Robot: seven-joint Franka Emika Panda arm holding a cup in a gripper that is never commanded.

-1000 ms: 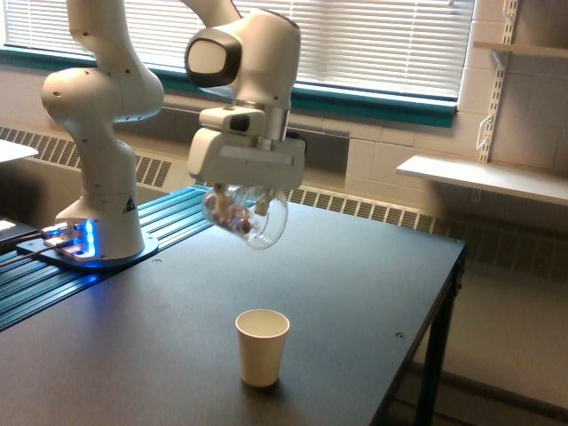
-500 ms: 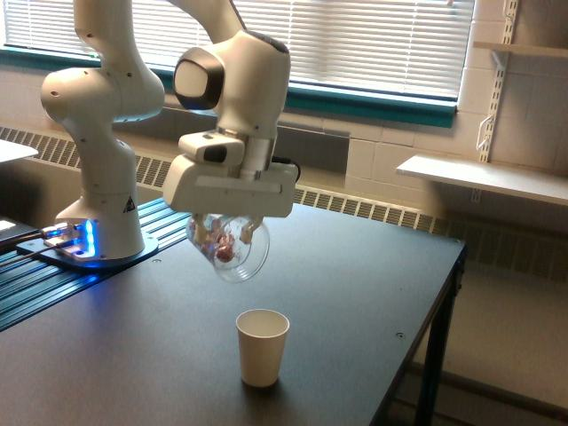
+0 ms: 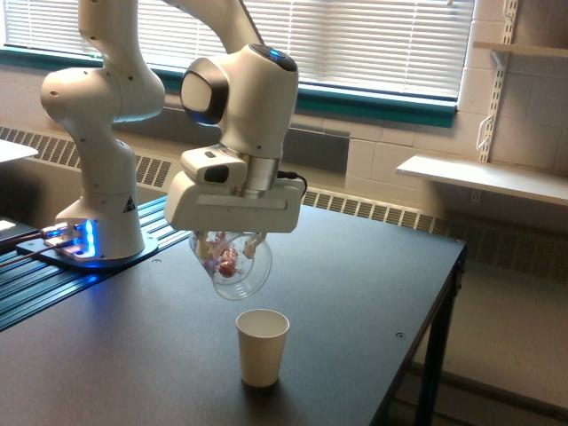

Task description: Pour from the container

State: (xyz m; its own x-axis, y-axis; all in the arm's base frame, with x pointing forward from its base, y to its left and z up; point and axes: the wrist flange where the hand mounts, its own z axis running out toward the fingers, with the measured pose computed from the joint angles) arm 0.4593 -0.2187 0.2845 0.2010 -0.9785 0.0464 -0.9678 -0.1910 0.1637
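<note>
The container [image 3: 234, 265] is a clear rounded cup with small pink, red and white pieces showing through its wall. It hangs tilted, mouth slanting down toward the exterior view's right, a short way above the table. My gripper [image 3: 230, 247] is shut on the container from above; its fingers are partly hidden behind the cup and the white hand. Just below and slightly to the right stands an upright cream-white paper cup [image 3: 262, 347], its open mouth a small gap under the container's lower rim.
The dark table [image 3: 355, 293] has its edge at the exterior view's right. The arm's white base [image 3: 98, 222] stands on a blue ribbed mount at the left. A white wall shelf [image 3: 479, 177] and window blinds lie behind.
The gripper and container have come down and toward the paper cup, ending closer above it. The container's tilt has steepened a little. The paper cup has not moved.
</note>
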